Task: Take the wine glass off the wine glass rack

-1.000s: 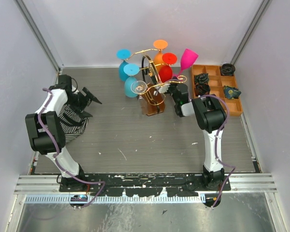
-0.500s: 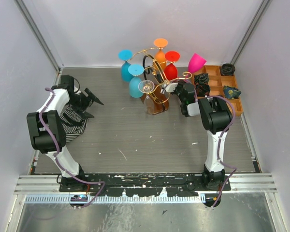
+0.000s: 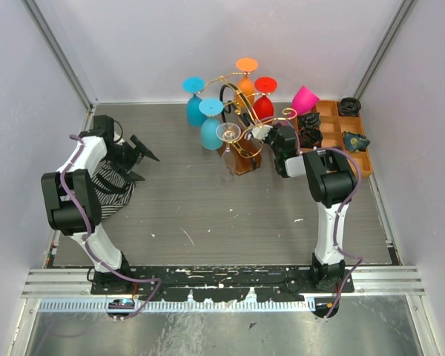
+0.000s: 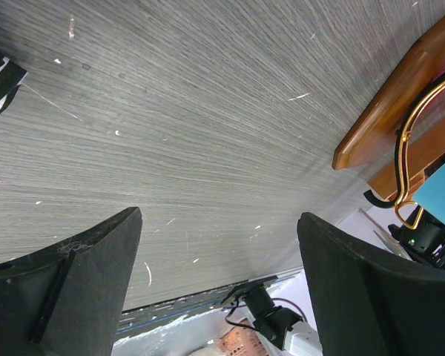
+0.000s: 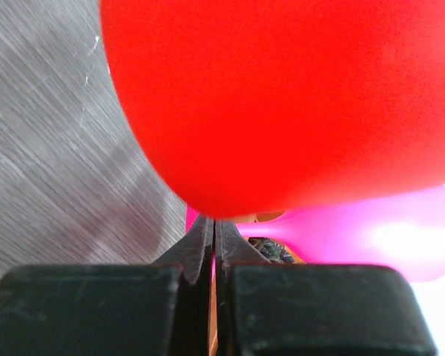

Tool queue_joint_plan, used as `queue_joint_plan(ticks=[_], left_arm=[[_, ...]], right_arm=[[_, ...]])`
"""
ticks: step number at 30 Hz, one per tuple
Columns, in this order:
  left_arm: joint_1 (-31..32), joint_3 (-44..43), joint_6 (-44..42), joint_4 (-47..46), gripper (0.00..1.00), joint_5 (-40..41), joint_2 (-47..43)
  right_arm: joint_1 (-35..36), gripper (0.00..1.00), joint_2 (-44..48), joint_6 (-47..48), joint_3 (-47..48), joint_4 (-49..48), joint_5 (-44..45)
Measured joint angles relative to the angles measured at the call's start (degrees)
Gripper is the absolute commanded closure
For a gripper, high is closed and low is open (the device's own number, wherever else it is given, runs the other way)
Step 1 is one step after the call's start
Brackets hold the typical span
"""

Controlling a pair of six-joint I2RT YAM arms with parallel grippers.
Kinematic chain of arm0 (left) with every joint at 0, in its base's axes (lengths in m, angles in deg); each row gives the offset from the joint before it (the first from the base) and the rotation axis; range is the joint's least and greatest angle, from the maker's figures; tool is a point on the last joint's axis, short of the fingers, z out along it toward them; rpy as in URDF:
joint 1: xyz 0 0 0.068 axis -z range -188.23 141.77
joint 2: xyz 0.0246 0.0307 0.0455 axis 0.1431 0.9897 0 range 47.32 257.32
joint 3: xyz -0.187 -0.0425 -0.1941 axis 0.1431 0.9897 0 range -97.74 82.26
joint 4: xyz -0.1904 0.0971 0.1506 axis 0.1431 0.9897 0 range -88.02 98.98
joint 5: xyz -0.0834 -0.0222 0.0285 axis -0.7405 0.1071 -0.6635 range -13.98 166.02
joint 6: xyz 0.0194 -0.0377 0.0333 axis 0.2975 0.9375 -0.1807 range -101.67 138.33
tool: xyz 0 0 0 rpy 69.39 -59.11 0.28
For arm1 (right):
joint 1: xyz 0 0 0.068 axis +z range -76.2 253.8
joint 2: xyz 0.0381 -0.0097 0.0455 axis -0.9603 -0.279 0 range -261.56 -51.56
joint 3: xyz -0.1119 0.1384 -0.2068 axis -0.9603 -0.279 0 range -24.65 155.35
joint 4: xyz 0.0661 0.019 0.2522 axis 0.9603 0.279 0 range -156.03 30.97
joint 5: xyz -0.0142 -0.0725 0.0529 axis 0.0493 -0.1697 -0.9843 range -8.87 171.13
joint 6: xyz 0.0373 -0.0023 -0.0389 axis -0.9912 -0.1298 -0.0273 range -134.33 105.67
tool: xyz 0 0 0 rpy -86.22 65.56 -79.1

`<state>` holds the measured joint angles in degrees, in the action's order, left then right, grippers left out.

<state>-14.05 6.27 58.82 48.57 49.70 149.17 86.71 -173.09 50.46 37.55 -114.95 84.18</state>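
- My right gripper [image 5: 211, 236] is pinched shut. Pink shows on both sides of its tips, so it appears to clamp the stem of the pink wine glass [image 3: 304, 99].
- That glass's bowl lies tilted just ahead and to the right of the gripper. It is beside the wine glass rack [image 3: 241, 157], on the side toward the tray [image 3: 348, 159]. I cannot tell whether it is clear of the gold wire.
- A red glass [image 5: 282, 96] hangs close above my right gripper.
- My left gripper [image 4: 219, 215] stands wide, holding nothing, above the desk [image 4: 170, 111]. The rack's wooden base is ahead of it to the right.
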Motion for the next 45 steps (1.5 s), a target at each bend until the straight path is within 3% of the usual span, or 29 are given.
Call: queue_joint_plan(ticks=[6, 16, 29, 45], left_arm=[[0.04, 0.0, -0.44, 0.02, 0.07, 0.02, 0.0], [0.09, -0.61, -1.07, 1.03, 0.08, -0.04, 0.24], [0.33, -1.27, -1.33, 1.2, 0.08, -0.2, 0.98], [0.76, -2.05, -1.7, 1.95, 0.08, -0.17, 1.73]], right_arm=[[5.07, 0.99, -3.34, 0.09, 3.23, -2.67, 5.9], [9.86, 0.99, -6.8, -0.07, 7.28, -3.69, 8.48], [9.88, 0.99, -7.34, -0.31, 7.61, -4.22, 10.88], [4.33, 0.99, 0.13, -5.14, 2.38, 3.32, 6.78]])
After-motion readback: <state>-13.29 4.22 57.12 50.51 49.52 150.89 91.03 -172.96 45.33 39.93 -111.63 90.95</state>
